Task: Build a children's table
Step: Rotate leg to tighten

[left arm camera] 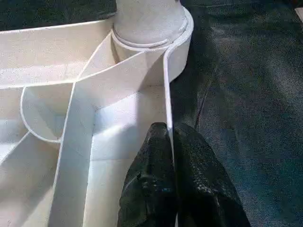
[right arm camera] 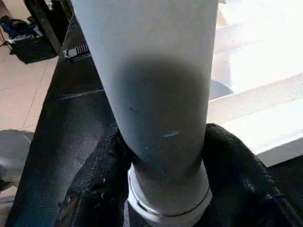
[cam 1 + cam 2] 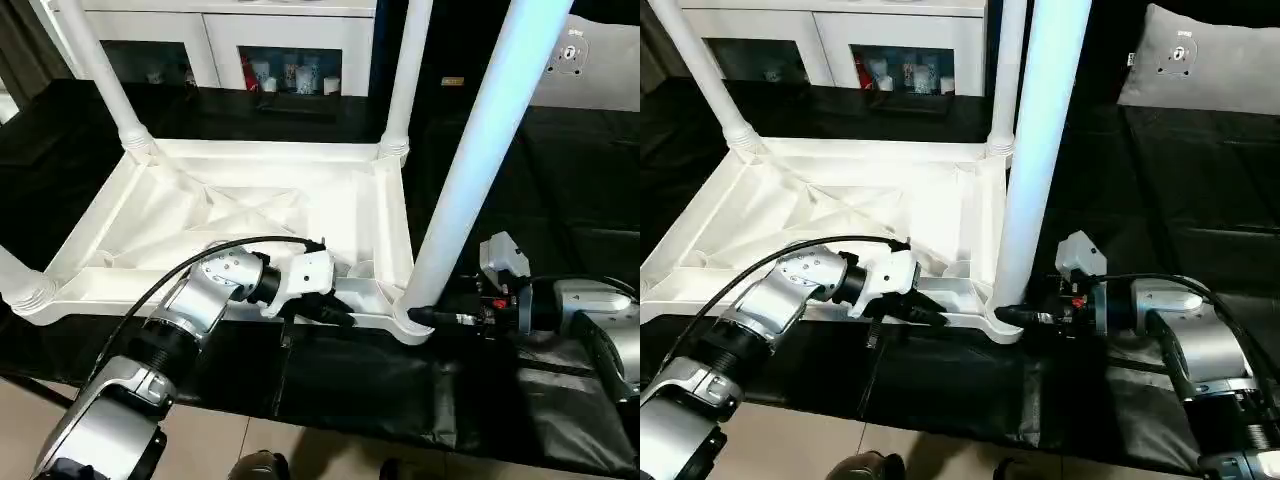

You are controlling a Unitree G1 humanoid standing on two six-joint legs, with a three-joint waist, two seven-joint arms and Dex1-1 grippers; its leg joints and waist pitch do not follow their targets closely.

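Leg may tilt in near corner socket.
Right pincer (image 2: 165, 189) grips leg (image 3: 480, 150) base; left pincer (image 1: 173, 189) pinches tabletop (image 3: 250, 215) rim: don't twist.

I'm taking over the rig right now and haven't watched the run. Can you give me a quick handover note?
Left gripper: shut on the near rim of the tabletop, which lies upside down on the black worktable.
Right gripper: shut on the near right leg at its base, by the corner socket.
Done: all four legs stand upright in their sockets.
Left: confirm this last leg is fully seated, release both grippers, turn the table upright.
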